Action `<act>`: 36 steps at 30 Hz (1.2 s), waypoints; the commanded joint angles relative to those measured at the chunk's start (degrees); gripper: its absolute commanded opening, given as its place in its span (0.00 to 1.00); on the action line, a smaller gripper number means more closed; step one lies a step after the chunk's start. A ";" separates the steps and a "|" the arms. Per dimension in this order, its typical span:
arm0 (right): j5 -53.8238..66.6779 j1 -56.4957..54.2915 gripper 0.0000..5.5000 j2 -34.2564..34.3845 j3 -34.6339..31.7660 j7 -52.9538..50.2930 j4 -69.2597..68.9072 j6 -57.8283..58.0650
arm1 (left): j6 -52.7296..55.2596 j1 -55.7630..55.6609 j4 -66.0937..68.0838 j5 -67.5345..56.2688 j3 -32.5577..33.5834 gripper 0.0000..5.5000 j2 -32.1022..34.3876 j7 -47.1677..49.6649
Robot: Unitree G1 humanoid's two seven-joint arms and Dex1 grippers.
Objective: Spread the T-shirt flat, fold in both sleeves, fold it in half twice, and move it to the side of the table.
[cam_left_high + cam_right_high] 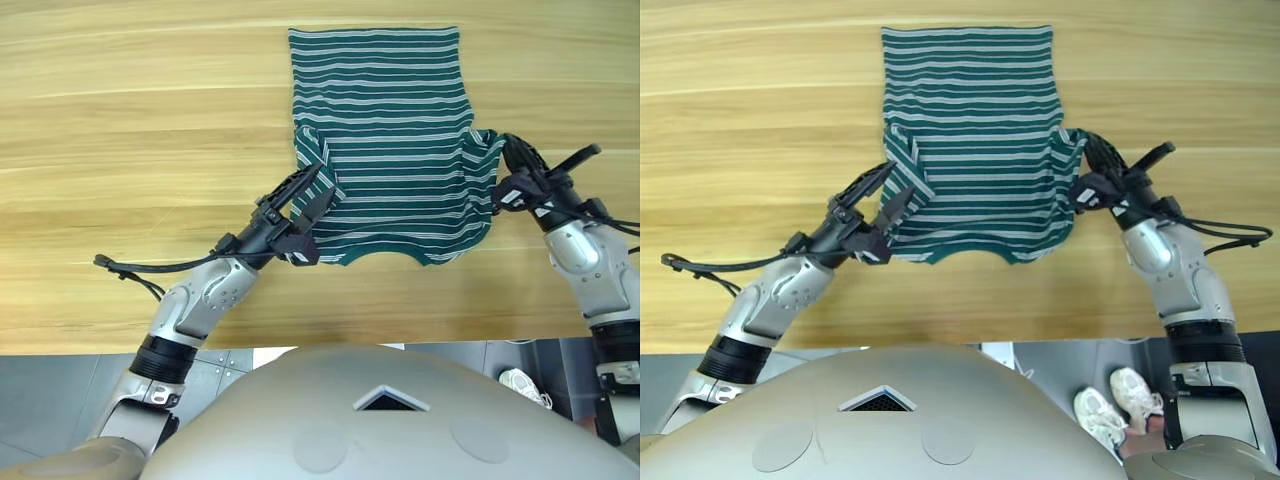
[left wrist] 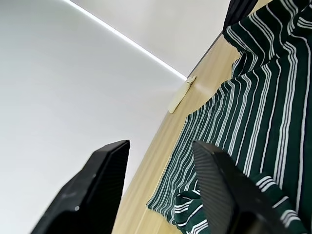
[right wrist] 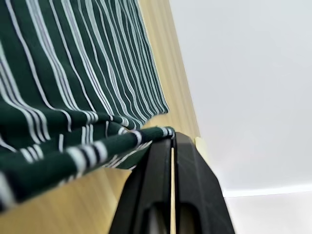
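The green T-shirt with white stripes lies on the wooden table, hem at the far side and neckline towards me. Only the left sleeve is turned in over the body. My left gripper is open at the shirt's near left edge, fingers spread over the folded sleeve; in the left wrist view its fingers stand wide apart with the cloth beyond them. At the shirt's right edge, my right gripper is shut on the sleeve fold. The right wrist view shows its closed fingertips pinching the striped cloth.
Bare wood stretches to the left of the shirt and along the near edge. A narrower strip of table lies to the right of the shirt. A small pale object sits at the table's far edge. Shoes lie on the floor below.
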 commanded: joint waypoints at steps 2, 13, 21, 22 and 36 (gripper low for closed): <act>0.32 1.25 0.01 1.32 2.91 4.23 -3.25 -1.17 | -0.01 -0.68 1.05 1.13 -0.65 0.44 0.10 0.18; -2.51 -1.04 0.01 3.36 7.11 6.70 -1.14 -1.17 | -0.03 -0.97 2.16 1.38 -0.87 0.44 0.05 0.65; -3.54 -1.81 0.21 3.02 11.49 9.53 1.35 -3.71 | 0.21 -1.28 2.37 1.33 0.06 0.44 0.65 0.94; -3.66 -1.81 0.24 2.76 11.68 9.82 1.61 -3.89 | 0.22 -1.36 2.41 1.32 0.12 0.44 0.69 0.92; 30.00 4.48 0.40 -2.67 -7.62 16.15 -9.78 -9.26 | -0.31 -1.95 9.99 -3.58 13.52 0.44 17.40 -3.57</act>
